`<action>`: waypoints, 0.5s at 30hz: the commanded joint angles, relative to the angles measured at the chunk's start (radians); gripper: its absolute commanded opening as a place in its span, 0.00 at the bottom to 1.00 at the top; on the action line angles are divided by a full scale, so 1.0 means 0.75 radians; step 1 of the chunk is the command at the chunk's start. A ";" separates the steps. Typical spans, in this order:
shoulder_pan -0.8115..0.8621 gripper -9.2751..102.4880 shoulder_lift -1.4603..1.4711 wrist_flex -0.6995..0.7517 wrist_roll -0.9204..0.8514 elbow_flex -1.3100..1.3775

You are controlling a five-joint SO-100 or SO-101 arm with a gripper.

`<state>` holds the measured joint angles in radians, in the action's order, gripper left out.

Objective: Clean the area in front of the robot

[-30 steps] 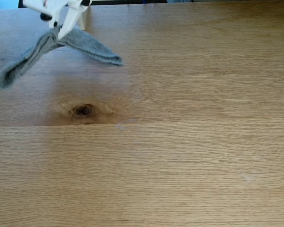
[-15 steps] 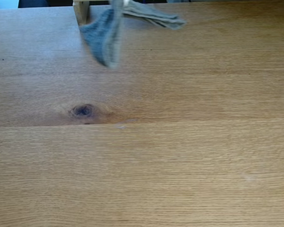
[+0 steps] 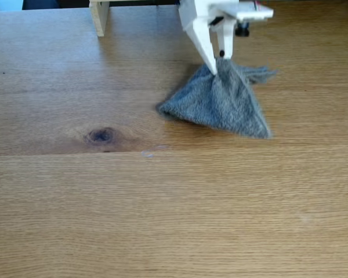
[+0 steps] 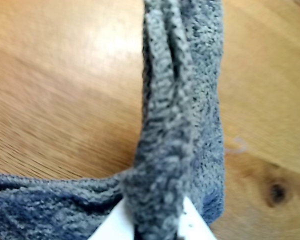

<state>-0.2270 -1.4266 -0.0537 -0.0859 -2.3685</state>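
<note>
The robot's white arm (image 3: 211, 17) reaches down from the top of the fixed view. Its gripper (image 3: 218, 62) is shut on the peak of a grey terry cloth (image 3: 220, 101). The cloth hangs as a tent, its lower edges resting on the light-brown oak tabletop (image 3: 174, 202), right of the dark knot (image 3: 101, 135). In the wrist view the gripper (image 4: 155, 220) pinches a bunched fold of the cloth (image 4: 177, 100) between two white fingertips (image 4: 115, 227), with the tabletop (image 4: 60, 75) and the knot (image 4: 277, 192) beneath.
A pale wooden post (image 3: 99, 16) stands at the table's far edge, left of the arm. A plank seam runs across the tabletop just below the knot.
The gripper has carried the cloth from the far left to right of centre. The cloth was swinging in the air and now rests its lower edges on the wood.
</note>
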 commanded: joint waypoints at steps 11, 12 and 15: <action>0.092 0.08 0.806 -0.274 -0.180 0.812; 0.112 0.08 0.855 -0.268 -0.184 0.879; 0.180 0.08 0.967 -0.190 -0.182 1.092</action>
<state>-0.1565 -0.7225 -0.2148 -0.2178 -1.7779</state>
